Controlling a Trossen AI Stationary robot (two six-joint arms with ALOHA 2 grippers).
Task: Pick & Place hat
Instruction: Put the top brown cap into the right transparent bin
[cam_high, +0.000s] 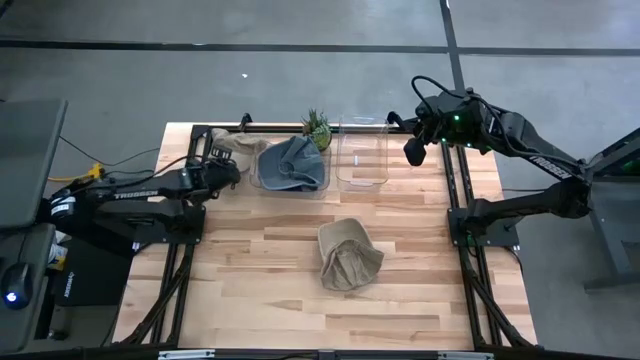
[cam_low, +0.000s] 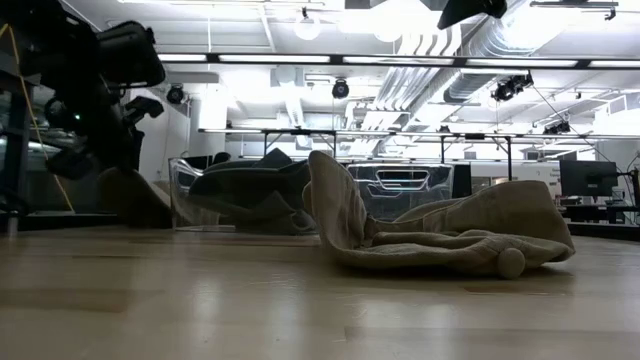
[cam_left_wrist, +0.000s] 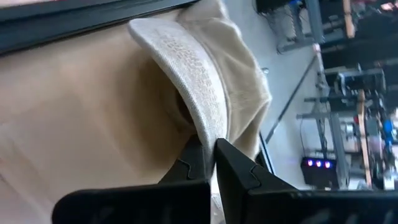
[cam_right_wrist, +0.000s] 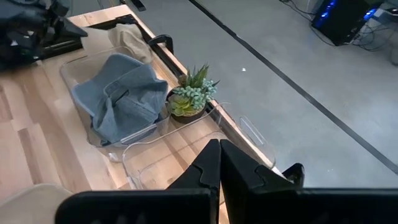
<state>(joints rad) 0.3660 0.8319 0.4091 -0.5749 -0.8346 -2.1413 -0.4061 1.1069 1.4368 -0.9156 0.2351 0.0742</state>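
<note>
Left gripper (cam_left_wrist: 211, 163) pinches cream hat (cam_left_wrist: 205, 87)

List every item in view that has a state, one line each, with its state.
Left gripper: shut on the cream hat at the table's far left.
Right gripper: shut, empty, above the far right corner.
Grey hat: in the left bin.
Right bin: empty.
Tan hat: crumpled on the table.
Plant: upright.

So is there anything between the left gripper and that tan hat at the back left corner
No. The left gripper is already shut on the tan hat by its edge, at the back left of the table. Just beside it sits the clear bin holding the blue-grey hat.
</note>
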